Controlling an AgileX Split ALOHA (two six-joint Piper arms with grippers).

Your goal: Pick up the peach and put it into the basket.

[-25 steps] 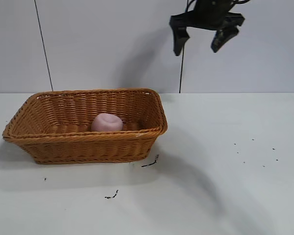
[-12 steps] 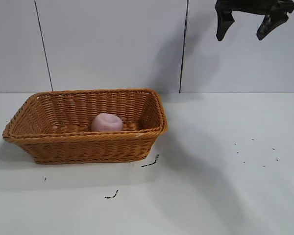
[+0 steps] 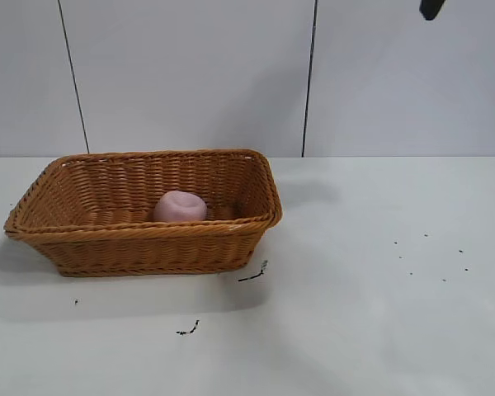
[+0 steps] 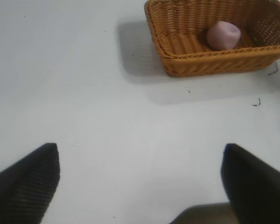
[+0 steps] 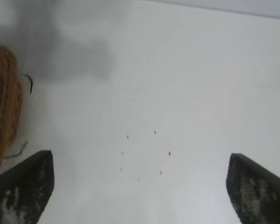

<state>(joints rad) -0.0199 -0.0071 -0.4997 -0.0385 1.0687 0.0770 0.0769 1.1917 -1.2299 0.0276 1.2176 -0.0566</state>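
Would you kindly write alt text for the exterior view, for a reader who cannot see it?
A pink peach lies inside an orange-brown wicker basket on the left of a white table. Only a dark tip of the right gripper shows at the top right edge, high above the table. A few dark specks dot the table.

No legible text, label or number anywhere.

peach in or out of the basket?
In. The peach rests inside the basket, below its rim; neither gripper holds it.
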